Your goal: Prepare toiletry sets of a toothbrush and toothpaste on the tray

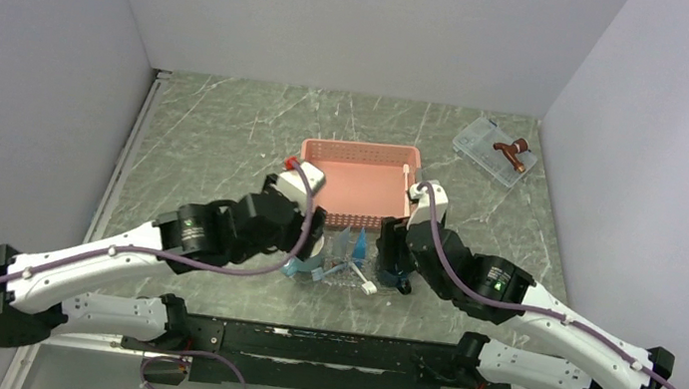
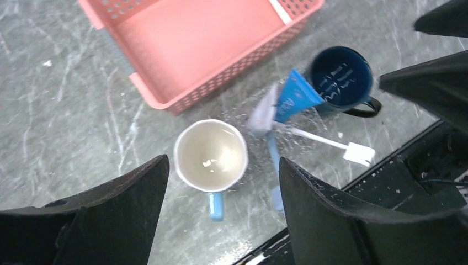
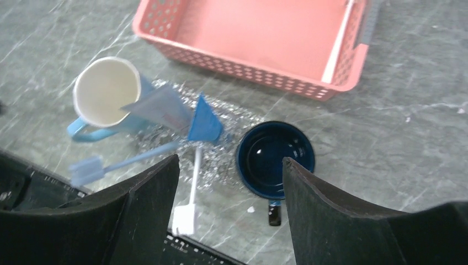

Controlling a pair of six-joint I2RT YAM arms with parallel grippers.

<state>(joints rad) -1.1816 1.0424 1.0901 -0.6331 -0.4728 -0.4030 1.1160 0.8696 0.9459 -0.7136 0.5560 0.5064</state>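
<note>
A clear textured tray (image 3: 232, 149) lies between a white mug (image 3: 105, 91) and a dark blue mug (image 3: 275, 159). On it rest a blue toothpaste (image 3: 204, 118) and a paler toothpaste (image 3: 163, 107) that leans toward the white mug. A blue toothbrush (image 3: 127, 157) and a white toothbrush (image 3: 193, 182) stick out over its near edge. Another white toothbrush (image 3: 338, 41) lies along the pink basket's right wall. My left gripper (image 2: 223, 161) hangs open above the white mug (image 2: 211, 154), holding nothing. My right gripper (image 3: 230, 160) hangs open above the dark blue mug, also holding nothing.
The pink slatted basket (image 1: 359, 171) stands just behind the tray (image 1: 340, 272). A small clear box (image 1: 489, 148) with a brown object on it sits at the back right. Both arms crowd in over the tray from either side. The black base rail (image 1: 320, 347) runs along the near edge.
</note>
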